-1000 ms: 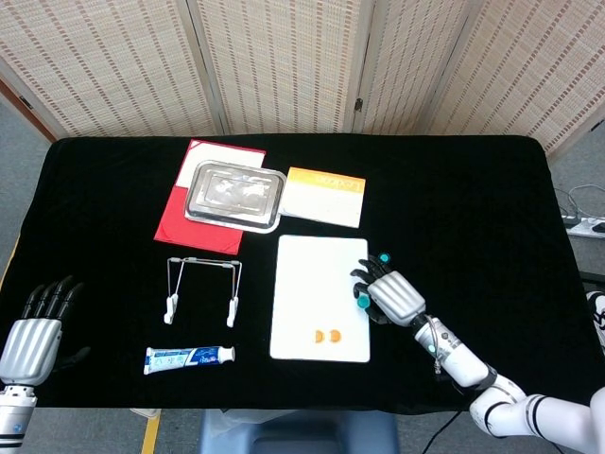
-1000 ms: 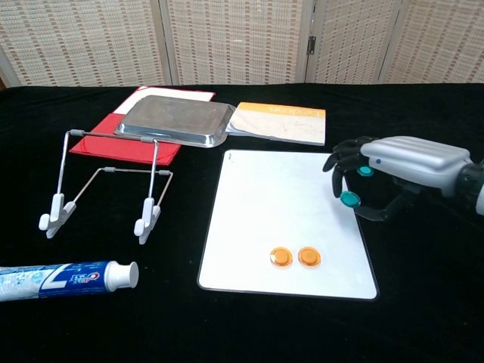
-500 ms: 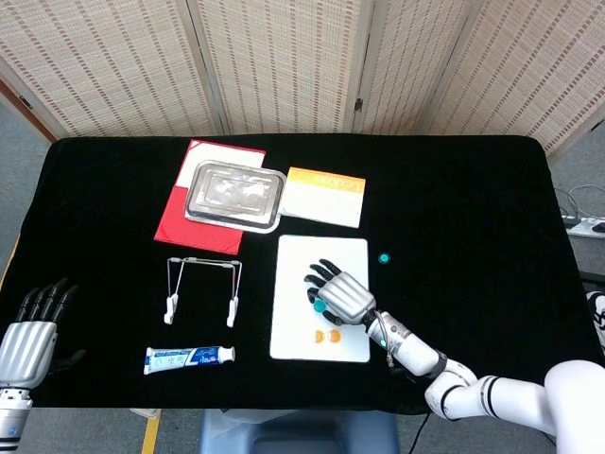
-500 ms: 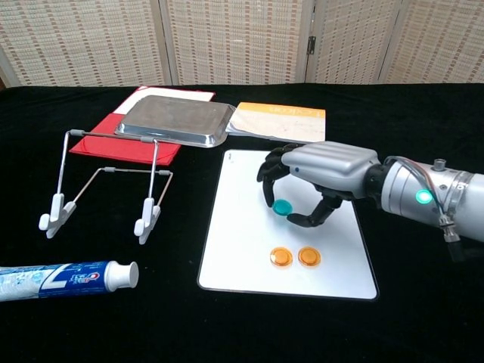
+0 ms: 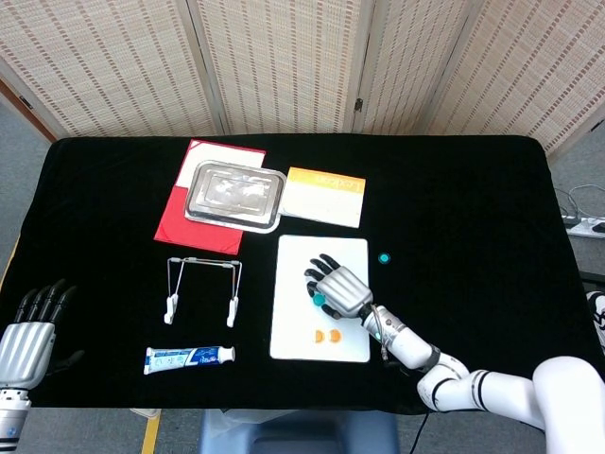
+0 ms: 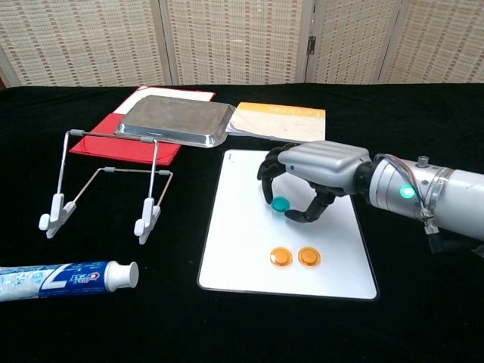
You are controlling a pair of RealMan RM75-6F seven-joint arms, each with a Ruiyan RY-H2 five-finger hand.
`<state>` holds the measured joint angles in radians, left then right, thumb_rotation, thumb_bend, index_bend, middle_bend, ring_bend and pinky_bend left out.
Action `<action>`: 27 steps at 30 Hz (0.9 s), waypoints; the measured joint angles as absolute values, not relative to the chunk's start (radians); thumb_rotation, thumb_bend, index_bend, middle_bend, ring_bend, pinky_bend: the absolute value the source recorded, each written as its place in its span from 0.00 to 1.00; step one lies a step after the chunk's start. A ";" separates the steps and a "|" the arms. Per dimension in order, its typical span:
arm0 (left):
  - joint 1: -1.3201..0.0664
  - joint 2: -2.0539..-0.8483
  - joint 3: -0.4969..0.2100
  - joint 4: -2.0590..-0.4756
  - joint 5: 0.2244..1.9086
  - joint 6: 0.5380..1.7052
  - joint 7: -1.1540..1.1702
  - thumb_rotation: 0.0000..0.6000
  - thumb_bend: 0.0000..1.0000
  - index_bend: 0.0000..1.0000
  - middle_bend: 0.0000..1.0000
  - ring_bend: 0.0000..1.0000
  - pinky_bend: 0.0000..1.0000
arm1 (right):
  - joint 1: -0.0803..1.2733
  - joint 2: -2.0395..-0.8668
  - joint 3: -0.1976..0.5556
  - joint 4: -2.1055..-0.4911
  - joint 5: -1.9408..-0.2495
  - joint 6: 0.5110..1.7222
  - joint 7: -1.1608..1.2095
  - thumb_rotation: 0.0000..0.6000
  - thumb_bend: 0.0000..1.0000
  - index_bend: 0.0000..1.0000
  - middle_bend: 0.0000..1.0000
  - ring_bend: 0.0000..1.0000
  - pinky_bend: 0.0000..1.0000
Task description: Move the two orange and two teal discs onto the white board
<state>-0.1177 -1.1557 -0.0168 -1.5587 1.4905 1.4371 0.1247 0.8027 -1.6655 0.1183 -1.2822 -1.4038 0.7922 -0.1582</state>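
Chest view: right hand [image 6: 306, 181] pinches a teal disc [image 6: 281, 204] low over the white board [image 6: 242, 249]. Set it flat, clear of the orange discs [image 6: 296, 257], then part fingers.

The board [image 6: 249, 249] lies near the middle of the bench [image 6: 423, 318], with two discs [image 6: 296, 257] side by side on its near part and the right hand [image 6: 310, 178] above its centre, a third disc [image 6: 281, 204] between the fingers. A fourth disc [image 5: 384, 256] lies on the bench just right of the board's far corner. Behind the board lies a booklet [image 6: 280, 121]; to its left stands a wire stand [image 6: 106, 185], with a tray [image 6: 175, 119] on a folder [image 6: 94, 144] behind that and a tube [image 6: 64, 277] in front; the left hand [image 5: 26, 336] rests at the near left edge.
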 measured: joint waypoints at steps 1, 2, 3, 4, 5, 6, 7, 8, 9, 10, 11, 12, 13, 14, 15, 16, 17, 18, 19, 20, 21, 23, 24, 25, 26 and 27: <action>-0.118 -1.156 -0.017 -1.558 1.490 1.437 0.124 1.00 0.14 0.00 0.00 0.00 0.00 | 0.805 -1.668 0.118 -1.280 -1.402 0.791 -0.158 1.00 0.45 0.49 0.20 0.05 0.00; -0.118 -1.156 -0.017 -1.558 1.489 1.435 0.124 1.00 0.14 0.00 0.00 0.00 0.00 | 0.807 -1.669 0.118 -1.279 -1.401 0.789 -0.158 1.00 0.45 0.48 0.20 0.05 0.00; -0.119 -1.157 -0.018 -1.556 1.487 1.433 0.124 1.00 0.14 0.00 0.00 0.00 0.00 | 0.808 -1.670 0.117 -1.278 -1.400 0.788 -0.157 1.00 0.45 0.44 0.20 0.05 0.00; -0.119 -1.157 -0.018 -1.555 1.487 1.433 0.124 1.00 0.14 0.00 0.00 0.00 0.00 | 0.809 -1.670 0.116 -1.278 -1.400 0.789 -0.157 1.00 0.45 0.40 0.19 0.05 0.00; -0.119 -1.158 -0.018 -1.554 1.487 1.433 0.123 1.00 0.14 0.00 0.00 0.00 0.00 | 0.810 -1.670 0.115 -1.278 -1.401 0.791 -0.156 1.00 0.45 0.36 0.19 0.05 0.00; -0.120 -1.159 -0.019 -1.553 1.487 1.433 0.122 1.00 0.14 0.00 0.00 0.00 0.00 | 0.810 -1.669 0.115 -1.278 -1.401 0.793 -0.155 1.00 0.45 0.32 0.19 0.05 0.00; -0.120 -1.159 -0.019 -1.552 1.487 1.433 0.121 1.00 0.14 0.00 0.00 0.00 0.00 | 0.809 -1.667 0.114 -1.278 -1.401 0.797 -0.153 1.00 0.45 0.28 0.19 0.05 0.00; -0.120 -1.160 -0.019 -1.551 1.487 1.432 0.121 1.00 0.14 0.00 0.00 0.00 0.00 | 0.807 -1.665 0.115 -1.279 -1.401 0.801 -0.151 1.00 0.45 0.26 0.19 0.05 0.00; -0.121 -1.160 -0.019 -1.550 1.486 1.431 0.121 1.00 0.14 0.00 0.00 0.00 0.00 | 0.806 -1.662 0.115 -1.279 -1.400 0.805 -0.148 1.00 0.45 0.24 0.19 0.05 0.00; -0.121 -1.161 -0.019 -1.550 1.487 1.430 0.121 1.00 0.14 0.00 0.00 0.00 0.00 | 0.803 -1.658 0.117 -1.279 -1.398 0.812 -0.144 1.00 0.45 0.22 0.19 0.05 0.00; -0.122 -1.161 -0.019 -1.550 1.488 1.428 0.120 1.00 0.14 0.00 0.00 0.00 0.00 | 0.800 -1.654 0.119 -1.278 -1.396 0.818 -0.139 1.00 0.45 0.21 0.19 0.05 0.00; -0.124 -1.161 -0.020 -1.550 1.488 1.428 0.120 1.00 0.14 0.00 0.00 0.00 0.00 | 0.797 -1.649 0.120 -1.278 -1.393 0.824 -0.133 1.00 0.45 0.21 0.19 0.05 0.00; -0.124 -1.162 -0.020 -1.550 1.489 1.428 0.120 1.00 0.14 0.00 0.00 0.00 0.00 | 0.792 -1.641 0.123 -1.277 -1.389 0.832 -0.125 1.00 0.45 0.21 0.19 0.06 0.00; -0.125 -1.162 -0.021 -1.550 1.490 1.428 0.120 1.00 0.14 0.00 0.00 0.00 0.00 | 0.788 -1.636 0.126 -1.275 -1.387 0.839 -0.121 1.00 0.45 0.21 0.19 0.06 0.00; -0.125 -1.162 -0.021 -1.550 1.491 1.429 0.119 1.00 0.14 0.00 0.00 0.00 0.00 | 0.784 -1.632 0.128 -1.272 -1.383 0.848 -0.119 1.00 0.45 0.22 0.19 0.06 0.00; -0.125 -1.162 -0.021 -1.551 1.492 1.429 0.118 1.00 0.14 0.00 0.00 0.00 0.00 | 0.776 -1.626 0.132 -1.265 -1.377 0.860 -0.116 1.00 0.45 0.24 0.19 0.07 0.00; -0.125 -1.161 -0.020 -1.551 1.493 1.430 0.118 1.00 0.14 0.00 0.00 0.00 0.00 | 0.769 -1.620 0.135 -1.259 -1.369 0.870 -0.113 1.00 0.45 0.26 0.19 0.07 0.00; -0.125 -1.161 -0.020 -1.551 1.493 1.430 0.118 1.00 0.14 0.00 0.00 0.00 0.00 | 0.762 -1.613 0.138 -1.252 -1.360 0.877 -0.110 1.00 0.45 0.28 0.19 0.06 0.00; -0.125 -1.160 -0.020 -1.552 1.492 1.429 0.118 1.00 0.14 0.00 0.00 0.00 0.00 | 0.753 -1.604 0.142 -1.241 -1.347 0.883 -0.105 1.00 0.45 0.30 0.19 0.06 0.00; -0.125 -1.160 -0.020 -1.552 1.492 1.429 0.119 1.00 0.14 0.00 0.00 0.00 0.00 | 0.746 -1.598 0.144 -1.231 -1.336 0.886 -0.101 1.00 0.45 0.31 0.19 0.05 0.00; -0.126 -1.160 -0.020 -1.553 1.492 1.428 0.120 1.00 0.14 0.00 0.00 0.00 0.00 | 0.739 -1.592 0.146 -1.221 -1.326 0.888 -0.097 1.00 0.45 0.31 0.19 0.05 0.00; -0.126 -1.161 -0.020 -1.556 1.494 1.427 0.123 1.00 0.14 0.00 0.00 0.00 0.00 | 0.726 -1.581 0.148 -1.195 -1.303 0.886 -0.084 1.00 0.45 0.32 0.19 0.05 0.00; -0.127 -1.161 -0.019 -1.558 1.495 1.426 0.126 1.00 0.14 0.00 0.00 0.00 0.00 | 0.722 -1.578 0.148 -1.184 -1.296 0.884 -0.080 1.00 0.45 0.32 0.19 0.05 0.00; -0.128 -1.162 -0.019 -1.560 1.496 1.426 0.127 1.00 0.14 0.00 0.00 0.00 0.00 | 0.717 -1.576 0.147 -1.167 -1.289 0.879 -0.074 1.00 0.45 0.32 0.19 0.05 0.00; -0.129 -1.163 -0.018 -1.562 1.497 1.425 0.129 1.00 0.14 0.00 0.00 0.00 0.00 | 0.714 -1.576 0.147 -1.154 -1.284 0.874 -0.069 1.00 0.45 0.33 0.19 0.05 0.00; -0.129 -1.162 -0.018 -1.564 1.498 1.425 0.131 1.00 0.14 0.00 0.00 0.00 0.00 | 0.712 -1.577 0.146 -1.140 -1.279 0.870 -0.063 1.00 0.45 0.33 0.19 0.05 0.00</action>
<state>-0.1295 -1.1625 -0.0178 -1.5641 1.4985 1.4247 0.1308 0.7118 -1.5770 0.1461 -1.1404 -1.2792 0.8695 -0.0634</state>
